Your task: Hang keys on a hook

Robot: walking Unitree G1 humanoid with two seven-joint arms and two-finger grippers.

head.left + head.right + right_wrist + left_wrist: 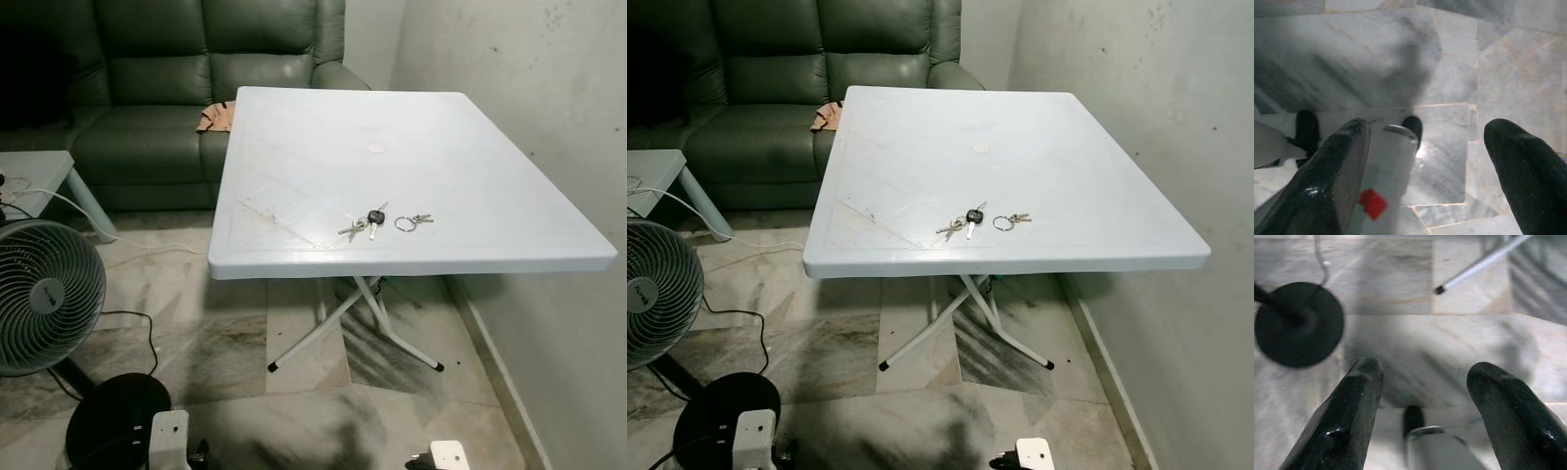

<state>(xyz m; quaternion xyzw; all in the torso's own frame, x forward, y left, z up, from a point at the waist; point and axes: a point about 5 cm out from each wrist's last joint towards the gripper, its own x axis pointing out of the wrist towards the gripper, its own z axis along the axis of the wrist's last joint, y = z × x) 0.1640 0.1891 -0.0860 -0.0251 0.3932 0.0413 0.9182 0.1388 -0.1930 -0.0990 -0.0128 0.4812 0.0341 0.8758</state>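
Note:
Two sets of keys lie near the front edge of a white plastic folding table (323, 137). One bunch has a black fob (368, 222). The other is a small ring with keys (411, 222), just to its right. Both arms hang low in front of the table, their white wrist parts at the lower edge of the eye views. My left gripper (1425, 377) is open over the marble floor, with nothing between its fingers. My right gripper (1430, 132) is also open and empty above the floor.
A standing fan (44, 292) and its black round base (116, 421) stand at my left, with cables on the floor. A green sofa (186, 88) with a brown cloth (217, 117) is behind the table. A white wall (549, 108) runs along the right.

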